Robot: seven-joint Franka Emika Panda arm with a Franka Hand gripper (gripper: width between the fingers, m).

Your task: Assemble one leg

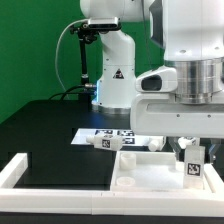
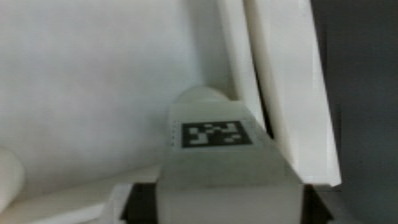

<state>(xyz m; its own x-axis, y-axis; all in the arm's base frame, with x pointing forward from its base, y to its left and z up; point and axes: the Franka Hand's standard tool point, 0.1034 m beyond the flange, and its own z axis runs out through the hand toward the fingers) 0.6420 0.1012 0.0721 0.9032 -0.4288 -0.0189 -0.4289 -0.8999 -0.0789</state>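
Observation:
My gripper [image 1: 190,158] is shut on a leg [image 1: 191,169], a stubby white block whose tag faces the camera. It holds the leg upright at the exterior view's right, low over the large white tray-like piece [image 1: 140,172]. In the wrist view the leg [image 2: 217,135] sticks out from between the dark fingers [image 2: 143,203] of my gripper [image 2: 228,208], with its tip next to the tray's raised rim [image 2: 276,80]. I cannot tell whether the leg touches the tray. Another leg [image 1: 103,143] lies on its side by the marker board [image 1: 112,132].
A white frame rim [image 1: 18,170] runs along the front at the exterior view's left, around black table surface. More small white parts [image 1: 158,146] lie behind the tray. The arm's base [image 1: 112,70] stands at the back before a green backdrop.

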